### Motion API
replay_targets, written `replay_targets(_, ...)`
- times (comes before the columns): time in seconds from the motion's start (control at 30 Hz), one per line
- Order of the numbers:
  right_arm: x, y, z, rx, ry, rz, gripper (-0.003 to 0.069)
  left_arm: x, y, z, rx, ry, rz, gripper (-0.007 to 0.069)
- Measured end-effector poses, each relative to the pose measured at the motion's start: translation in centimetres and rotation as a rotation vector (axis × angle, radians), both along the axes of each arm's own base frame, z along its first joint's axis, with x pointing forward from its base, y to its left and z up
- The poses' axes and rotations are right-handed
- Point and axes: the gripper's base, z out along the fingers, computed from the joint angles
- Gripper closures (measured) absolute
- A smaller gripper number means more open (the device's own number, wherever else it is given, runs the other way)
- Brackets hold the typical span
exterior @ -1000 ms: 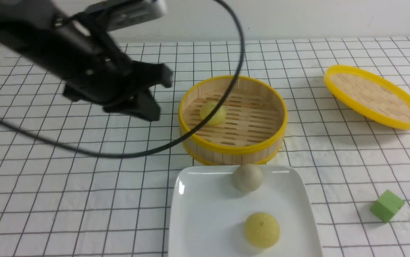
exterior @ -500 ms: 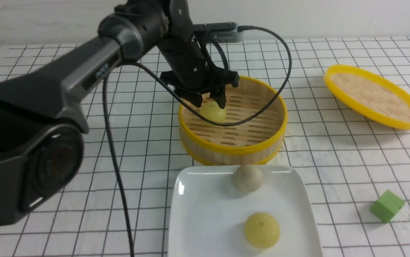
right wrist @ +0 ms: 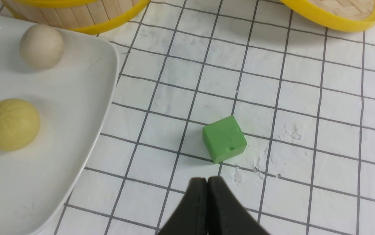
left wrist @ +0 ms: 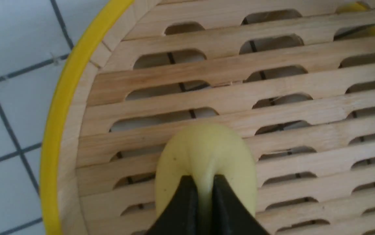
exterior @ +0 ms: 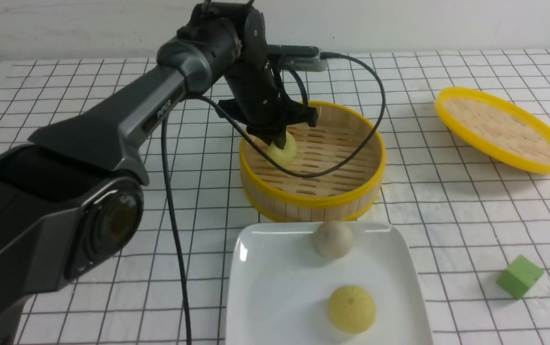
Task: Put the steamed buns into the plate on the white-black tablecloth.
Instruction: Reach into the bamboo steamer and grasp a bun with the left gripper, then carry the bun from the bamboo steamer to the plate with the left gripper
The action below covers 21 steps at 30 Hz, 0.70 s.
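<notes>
While one yellow bun (exterior: 282, 149) sits inside the bamboo steamer (exterior: 312, 200), another yellow bun (exterior: 351, 309) and the grayish bun (exterior: 333, 239) sit on the white plate (exterior: 275, 287) in front of it. In the left wrist view, the left gripper (left wrist: 204, 181) pinches the steamer's bun. In the right wrist view, the right gripper (right wrist: 207, 179) is squeezed shut.

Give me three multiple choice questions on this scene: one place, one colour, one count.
1. Where is the off-white bun?
A) in the steamer
B) on the plate
C) on the lid

2. What colour is the cube?
A) green
B) red
C) blue

3. How many buns are on the plate?
A) one
B) two
C) three

1 B: it sits near the plate's edge beside the steamer.
2 A: its faces show green on the tablecloth.
3 B: the off-white one and a yellow one lie there.
</notes>
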Motion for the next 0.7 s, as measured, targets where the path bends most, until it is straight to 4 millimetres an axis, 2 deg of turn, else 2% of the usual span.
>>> replay_targets(0.1, 0.0, 0.0, 0.0, 0.000, 0.000, 0.000, 0.0642, -1.3, 0.8, 3.5, 0.018, -0.011, -0.006, 0.0603)
replay_targets(0.2, 0.0, 0.0, 0.0, 0.000, 0.000, 0.000, 0.0639, -2.8, 1.9, 8.4, 0.015, -0.093, -0.002, 0.0603)
replay_targets(0.3, 0.0, 0.0, 0.0, 0.003, 0.001, 0.000, 0.0636, -5.6, 3.4, 14.5, -0.019, -0.204, 0.005, 0.0603)
replay_targets(0.33, 0.0, 0.0, 0.0, 0.003, 0.001, 0.000, 0.0635, -5.8, 3.6, 14.8, -0.021, -0.209, 0.005, 0.0603)
replay_targets(0.37, 0.0, 0.0, 0.0, 0.003, 0.001, 0.000, 0.0634, -7.6, 4.3, 17.0, -0.045, -0.237, 0.004, 0.0603)
replay_targets(0.43, 0.0, 0.0, 0.0, 0.004, 0.001, 0.000, 0.0633, -8.9, 4.8, 18.1, -0.066, -0.238, 0.001, 0.0603)
replay_targets(0.47, 0.0, 0.0, 0.0, 0.004, 0.001, 0.000, 0.0631, -10.6, 5.4, 18.8, -0.088, -0.218, -0.006, 0.0603)
replay_targets(0.53, 0.0, 0.0, 0.0, 0.004, 0.001, 0.000, 0.0629, -12.3, 5.9, 18.4, -0.102, -0.165, -0.013, 0.0603)
replay_targets(0.63, 0.0, 0.0, 0.0, 0.004, 0.001, 0.000, 0.0626, -14.1, 6.3, 16.2, -0.100, -0.054, -0.019, 0.0603)
replay_targets(0.67, 0.0, 0.0, 0.0, 0.004, 0.001, 0.000, 0.0624, -15.0, 6.5, 14.1, -0.090, 0.031, -0.020, 0.0603)
replay_targets(0.7, 0.0, 0.0, 0.0, 0.005, 0.001, 0.000, 0.0624, -15.2, 6.5, 13.5, -0.087, 0.058, -0.020, 0.0603)
